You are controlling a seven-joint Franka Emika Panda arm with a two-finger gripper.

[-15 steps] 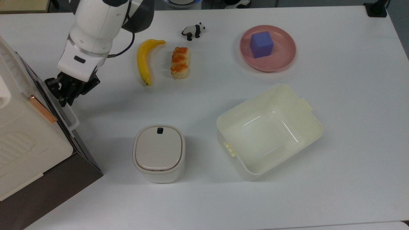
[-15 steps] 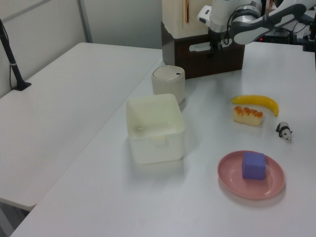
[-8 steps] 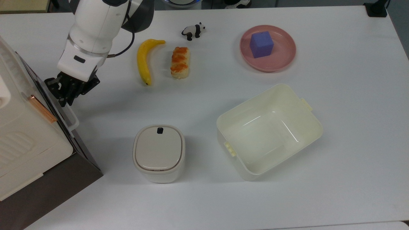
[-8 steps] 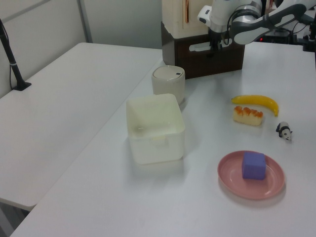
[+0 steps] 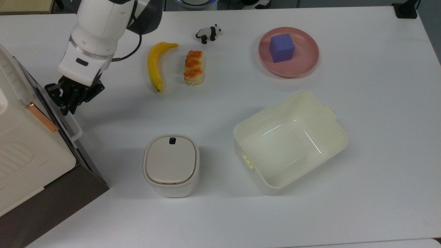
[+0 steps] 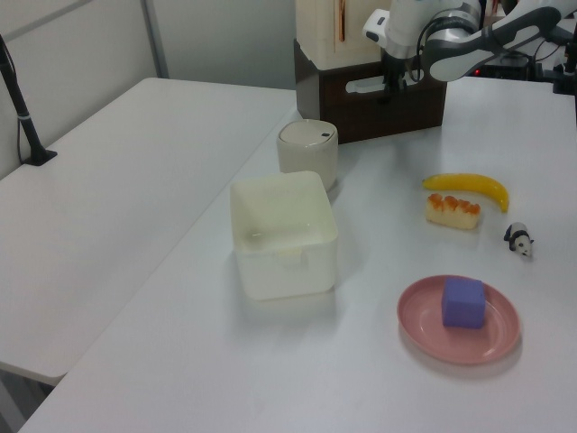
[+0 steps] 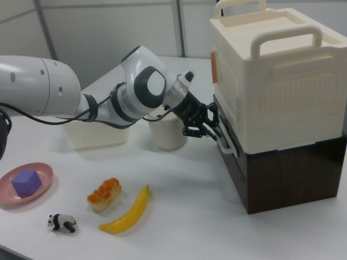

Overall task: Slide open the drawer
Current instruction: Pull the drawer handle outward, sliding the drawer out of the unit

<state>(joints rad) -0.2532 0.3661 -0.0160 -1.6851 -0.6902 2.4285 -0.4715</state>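
The drawer (image 5: 86,155) has a dark brown front, flush with its cabinet at the top view's left edge, under a cream-white appliance (image 5: 24,151). Its white loop handle (image 5: 75,129) sticks out toward the table. My gripper (image 5: 66,108) is at the handle's far end, shut on it. The right view has the black fingers (image 7: 205,133) around the top of the handle (image 7: 227,145), the arm reaching in from the right view's left. In the left view the gripper (image 6: 391,86) hangs in front of the drawer (image 6: 397,110) beside the handle (image 6: 361,87).
A lidded white canister (image 5: 171,165) stands close to the cabinet, with an open cream bin (image 5: 339,136) to the top view's right of it. Farther back lie a banana (image 5: 154,65), a bread roll (image 5: 194,67), a toy panda (image 5: 208,33) and a pink plate (image 5: 306,63) carrying a purple cube (image 5: 282,47).
My gripper has shifted slightly toward the top view's left. The cabinet with the appliance has shifted a little to the top view's left along with it.
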